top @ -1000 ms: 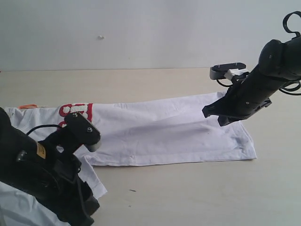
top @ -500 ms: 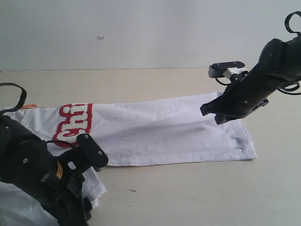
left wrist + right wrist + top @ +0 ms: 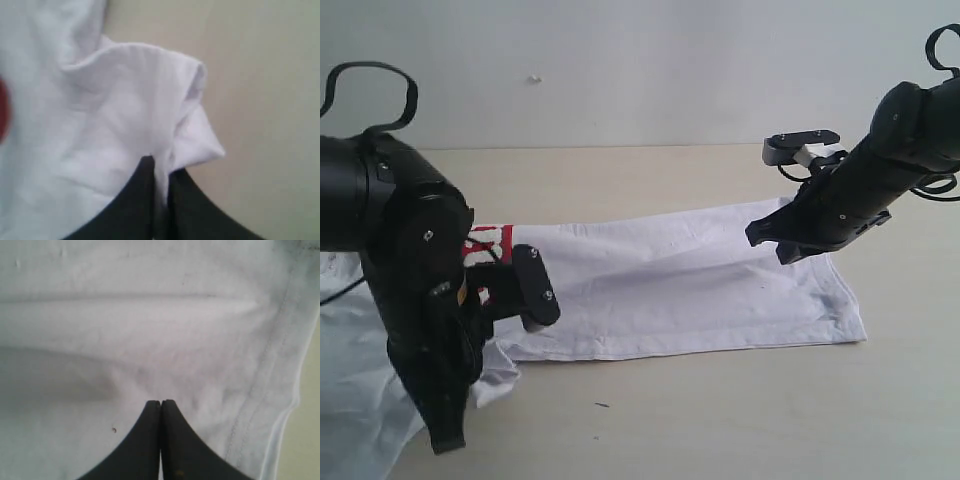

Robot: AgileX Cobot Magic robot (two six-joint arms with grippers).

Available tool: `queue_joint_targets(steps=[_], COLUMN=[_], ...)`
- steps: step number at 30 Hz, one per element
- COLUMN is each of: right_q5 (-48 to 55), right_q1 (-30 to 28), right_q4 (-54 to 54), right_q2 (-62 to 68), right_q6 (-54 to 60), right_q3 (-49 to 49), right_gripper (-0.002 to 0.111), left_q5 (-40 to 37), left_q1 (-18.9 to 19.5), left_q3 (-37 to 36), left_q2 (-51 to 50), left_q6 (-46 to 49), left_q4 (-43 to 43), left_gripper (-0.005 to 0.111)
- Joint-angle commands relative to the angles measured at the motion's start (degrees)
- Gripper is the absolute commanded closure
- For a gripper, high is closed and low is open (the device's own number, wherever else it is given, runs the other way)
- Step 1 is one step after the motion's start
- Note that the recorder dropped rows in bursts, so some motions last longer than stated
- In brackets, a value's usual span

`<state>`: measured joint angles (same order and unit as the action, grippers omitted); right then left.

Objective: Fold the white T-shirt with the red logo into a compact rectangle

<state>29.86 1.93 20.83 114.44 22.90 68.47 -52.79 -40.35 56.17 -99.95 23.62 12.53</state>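
The pale bench (image 3: 740, 420) carries a white T-shirt (image 3: 670, 280), spread flat toward the right and bunched at the left; a dark speck (image 3: 603, 405) lies near its edge.

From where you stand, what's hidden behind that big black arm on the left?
The white T-shirt runs behind the left arm. Only an edge of the red logo peeks out; the rest is covered.

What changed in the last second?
The left arm swung upright and the left gripper closed its jaws on a fold of the T-shirt; the arm now hides most of the red logo. Unchanged: the right gripper, jaws shut over the hem end, and the shirt's flat body.
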Motion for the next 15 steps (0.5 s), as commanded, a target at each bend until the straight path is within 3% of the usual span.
queue_joint_targets(steps=[1,5,11,15], right_q5=[-0.71,-0.7,-0.9,-1.17], right_q1=[0.06,0.06,0.06,0.06], right_q4=[0.2,0.2,0.2,0.2], right_q2=[-0.45,-0.45,-0.45,-0.45], right_q6=[0.46,0.59,0.59,0.59], right_q3=[-0.07,-0.07,-0.07,-0.07], right_gripper=[0.108,0.108,0.108,0.108], left_q5=[2.93,13.05,25.51,25.41], left_q1=[-0.22,-0.22,-0.13,1.39], left_q3=[2.13,2.13,2.13,2.13], left_q2=[0.22,0.22,-1.05,-4.08], left_q6=[4.79,9.19,9.53,7.78], left_q4=[19.74,35.02,38.97,41.25], left_gripper=[0.107,0.107,0.107,0.09])
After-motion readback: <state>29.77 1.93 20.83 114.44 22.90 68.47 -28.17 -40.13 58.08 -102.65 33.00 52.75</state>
